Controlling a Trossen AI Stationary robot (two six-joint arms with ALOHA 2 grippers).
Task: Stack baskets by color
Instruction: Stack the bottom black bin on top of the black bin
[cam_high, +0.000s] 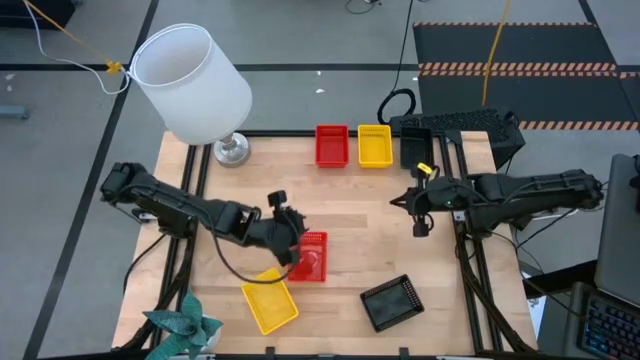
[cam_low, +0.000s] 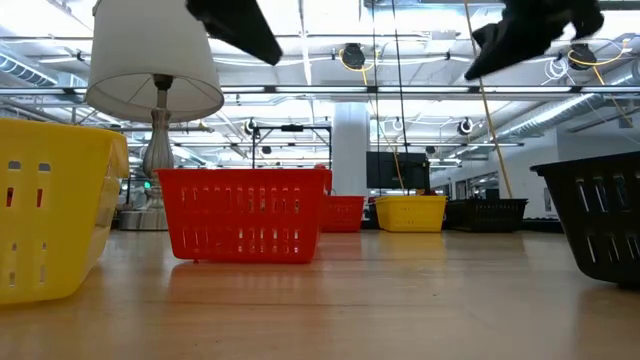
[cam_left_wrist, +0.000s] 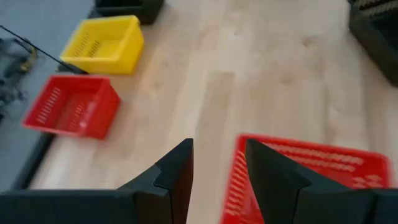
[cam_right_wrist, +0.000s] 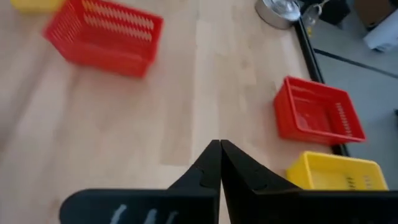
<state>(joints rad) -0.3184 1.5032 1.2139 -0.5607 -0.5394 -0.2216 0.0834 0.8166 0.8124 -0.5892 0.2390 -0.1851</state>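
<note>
Six baskets out, one yellow in play

Left gripper (cam_high: 293, 247), fingers spread, hovers well above the loose red basket (cam_high: 312, 256), well apart from the lamp (cam_high: 195, 80). Right gripper (cam_high: 421, 226) waits, fingers pressed together. Next, likely: pinch the yellow basket nearby.

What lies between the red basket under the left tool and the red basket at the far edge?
Nothing visible. Bare wood runs from the near red basket, below the left tool, to the far red basket.
</note>
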